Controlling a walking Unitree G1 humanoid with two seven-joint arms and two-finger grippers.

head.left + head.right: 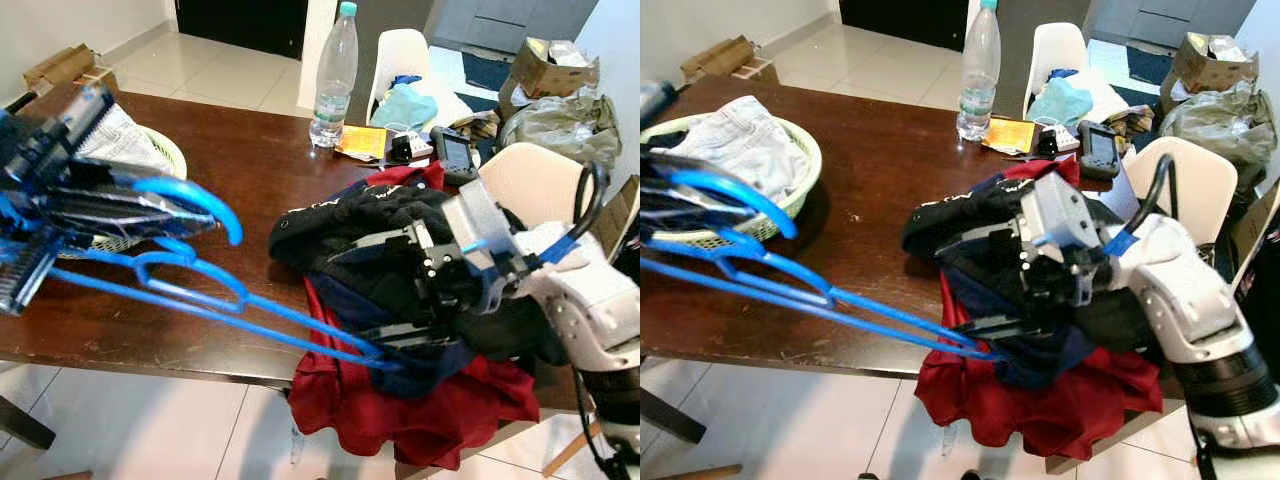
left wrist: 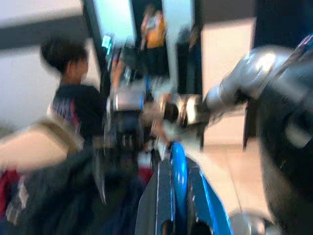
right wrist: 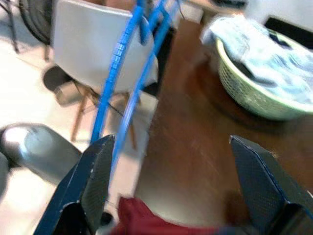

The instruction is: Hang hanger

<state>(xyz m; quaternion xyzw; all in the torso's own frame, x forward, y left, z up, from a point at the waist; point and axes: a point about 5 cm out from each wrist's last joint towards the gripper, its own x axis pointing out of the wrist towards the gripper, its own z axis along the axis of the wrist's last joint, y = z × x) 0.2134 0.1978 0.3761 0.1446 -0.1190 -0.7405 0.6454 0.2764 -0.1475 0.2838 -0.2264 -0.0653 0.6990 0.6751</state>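
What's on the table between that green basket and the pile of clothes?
Mostly bare dark table, seen in the right eye view. The blue hanger crosses the near part of that stretch, running from beside the green basket to the clothes pile.

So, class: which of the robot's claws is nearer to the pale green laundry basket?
Left. The left claw, holding the blue hanger, sits right beside the basket; the right claw hangs over the clothes pile, well away.
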